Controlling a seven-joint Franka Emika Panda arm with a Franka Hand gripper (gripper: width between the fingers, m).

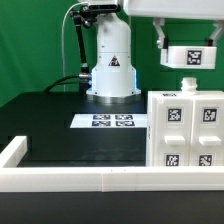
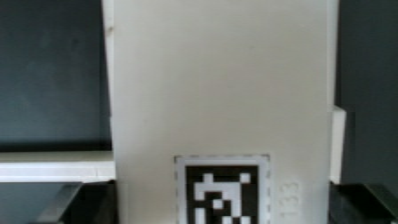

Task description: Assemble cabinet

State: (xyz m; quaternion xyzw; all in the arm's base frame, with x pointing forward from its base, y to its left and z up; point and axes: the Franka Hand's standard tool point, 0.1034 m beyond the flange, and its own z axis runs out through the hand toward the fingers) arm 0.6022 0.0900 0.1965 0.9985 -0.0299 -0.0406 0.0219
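You had the cabinet standing in the bench corner where the near edge met the exterior view's right edge, just behind the low white rail, with its tagged face turned to the camera. I judge you picked that corner so the rail could brace the shell when a part was pushed down onto it. The marker board lay mid-bench, near the cabinet but apart from it.

Your arm rose from its base at the far edge and reached out over the corner, with the gripper pointing down above the cabinet's top. A small white tagged piece hung level at the fingertips, clear of the cabinet, with a gap beneath it. Since nothing else carried it, I take the fingers to have been clamped on it, and held flat, I judge, so it could go down squarely.

A short white stub stood on the cabinet's top, under the piece.

The wrist view was filled by a tall white panel bearing a tag. I could not tell whether that was the carried piece or the cabinet below.
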